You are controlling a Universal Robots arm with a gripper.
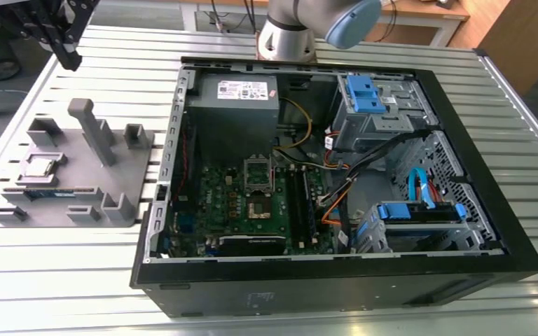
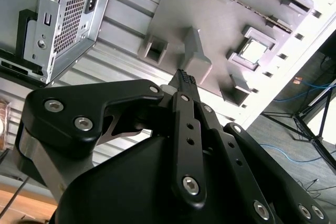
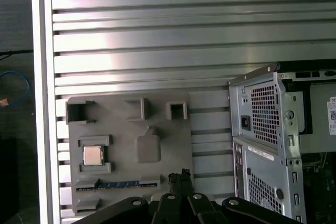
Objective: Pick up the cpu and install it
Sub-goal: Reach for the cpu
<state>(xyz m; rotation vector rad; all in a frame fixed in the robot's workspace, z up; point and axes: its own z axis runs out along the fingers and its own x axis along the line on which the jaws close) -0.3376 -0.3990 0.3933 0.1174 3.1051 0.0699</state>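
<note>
The gripper [image 3: 181, 176] hangs empty over the grey fixture tray [image 3: 121, 129], fingers pressed together. The cpu [image 3: 93, 155], a silvery square with a darker rim, lies in a tray recess near a blue-labelled memory stick [image 3: 113, 184]. The open computer case [image 3: 268, 114] stands beside the tray.

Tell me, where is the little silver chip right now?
The cpu lies in a recess of the grey tray, at the exterior view's left, beside the memory stick and outside the computer case.
</note>
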